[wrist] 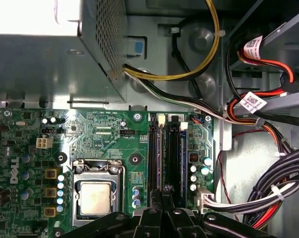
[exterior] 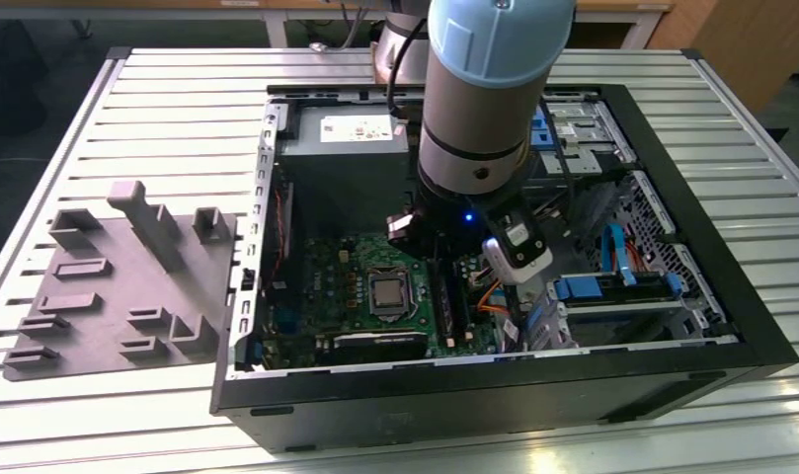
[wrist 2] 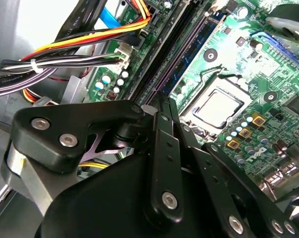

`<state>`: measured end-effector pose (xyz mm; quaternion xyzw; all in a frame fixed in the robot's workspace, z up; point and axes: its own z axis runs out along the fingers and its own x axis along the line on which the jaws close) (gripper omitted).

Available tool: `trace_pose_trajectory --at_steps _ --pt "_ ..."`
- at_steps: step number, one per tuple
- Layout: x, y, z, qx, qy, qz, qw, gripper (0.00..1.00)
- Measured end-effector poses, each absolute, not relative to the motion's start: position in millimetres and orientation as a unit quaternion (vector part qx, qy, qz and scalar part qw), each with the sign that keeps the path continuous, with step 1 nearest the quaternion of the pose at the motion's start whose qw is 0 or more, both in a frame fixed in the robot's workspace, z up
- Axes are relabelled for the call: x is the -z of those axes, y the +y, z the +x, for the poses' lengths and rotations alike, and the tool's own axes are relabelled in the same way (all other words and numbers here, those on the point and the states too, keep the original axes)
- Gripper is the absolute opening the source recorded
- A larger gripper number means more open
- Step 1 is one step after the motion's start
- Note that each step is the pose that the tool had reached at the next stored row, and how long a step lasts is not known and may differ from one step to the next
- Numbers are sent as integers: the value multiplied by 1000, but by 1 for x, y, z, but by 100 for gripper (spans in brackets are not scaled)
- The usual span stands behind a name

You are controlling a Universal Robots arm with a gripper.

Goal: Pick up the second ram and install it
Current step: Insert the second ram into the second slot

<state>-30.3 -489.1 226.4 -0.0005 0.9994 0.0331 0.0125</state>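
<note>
From my station, the exterior view's left shows dark floor [exterior: 31, 79] beyond the ribbed metal surface [exterior: 175, 99]. On it lies a grey moulded tray [exterior: 110, 286] with upright blocks, well apart from the work. In the middle stands the open black computer case [exterior: 505, 395], lying on its side with the green motherboard [exterior: 333, 286] and its processor [exterior: 388, 294] facing up. The arm [exterior: 485, 89] reaches straight down into the case beside the processor. In both wrist views the gripper [wrist 2: 159, 106] [wrist: 163, 193] has its jaws drawn narrow, tips together at the near end of the second ram [wrist 2: 186, 52] [wrist: 157, 153]. The second ram stands edge-up in the second slot from the processor. I cannot tell whether the jaws pinch it or only press on it. Toward the exterior view's right sit blue drive brackets [exterior: 591, 288] and bundled cables [wrist 2: 80, 54]. Past the surface there is a wooden panel [exterior: 755, 39].
</note>
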Motion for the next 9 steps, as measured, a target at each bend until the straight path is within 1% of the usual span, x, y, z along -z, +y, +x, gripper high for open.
trace_pose_trajectory --at_steps 9 --pt "-226 -489 -30 -32 999 -1 13 11"
